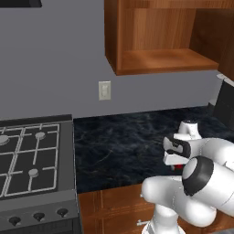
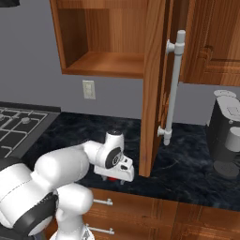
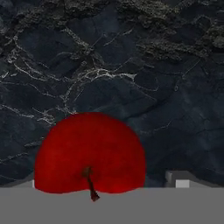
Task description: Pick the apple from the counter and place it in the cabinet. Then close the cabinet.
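Above me the big reddish-brown wooden wall cabinet (image 2: 105, 37) stands open, its panelled door (image 2: 154, 89) swung out edge-on toward me with the long silver bar handle (image 2: 172, 86) running straight up and down, and I can read no label or writing on anything here. Below it the black marble-veined counter slab (image 1: 123, 141) stretches from the grey gas stove (image 1: 34, 157) on the left to a dark coffee machine (image 2: 227, 138) on the right. My two-finger pincer (image 2: 115, 178) points straight down near the counter's near edge over the small round bright red apple (image 3: 89, 153), which rests on the slab stem up toward my hand camera with no long axis to speak of, and I cannot tell whether my fingers are apart or closed on it.
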You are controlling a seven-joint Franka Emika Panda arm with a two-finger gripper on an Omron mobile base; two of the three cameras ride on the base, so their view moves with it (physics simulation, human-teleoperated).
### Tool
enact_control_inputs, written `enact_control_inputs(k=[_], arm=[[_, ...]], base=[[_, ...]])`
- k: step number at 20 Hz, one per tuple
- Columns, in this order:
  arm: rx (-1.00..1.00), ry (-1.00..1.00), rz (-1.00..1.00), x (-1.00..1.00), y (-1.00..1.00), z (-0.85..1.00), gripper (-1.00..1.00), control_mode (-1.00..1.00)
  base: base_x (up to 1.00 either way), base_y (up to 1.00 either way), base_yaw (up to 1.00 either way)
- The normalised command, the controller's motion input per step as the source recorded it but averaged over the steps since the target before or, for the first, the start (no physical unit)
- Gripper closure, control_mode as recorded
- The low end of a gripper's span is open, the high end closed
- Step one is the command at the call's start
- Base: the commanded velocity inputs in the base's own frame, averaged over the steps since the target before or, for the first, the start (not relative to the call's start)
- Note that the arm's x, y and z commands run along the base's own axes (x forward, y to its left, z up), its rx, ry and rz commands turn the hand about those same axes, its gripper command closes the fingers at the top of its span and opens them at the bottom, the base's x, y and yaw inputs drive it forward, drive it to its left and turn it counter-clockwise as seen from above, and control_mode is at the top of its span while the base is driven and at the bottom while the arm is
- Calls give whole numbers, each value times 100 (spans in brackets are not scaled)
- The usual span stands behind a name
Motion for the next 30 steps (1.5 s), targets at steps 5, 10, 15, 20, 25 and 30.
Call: enact_control_inputs(k=[5, 10, 15, 20, 25, 30], arm=[[0, 1, 0, 64, 0, -25, -100, -100], [0, 17, 1, 22, 29, -57, 100, -100], [0, 7, 14, -26, 39, -6, 100, -100], [-5, -28, 20, -33, 45, 82, 100, -100], [0, -30, 16, -2, 33, 100, 100, -100], [5, -28, 10, 0, 13, 100, 100, -100]], base=[[0, 0, 0], [0, 0, 0], [0, 0, 0], [0, 0, 0], [0, 0, 0], [0, 0, 0]])
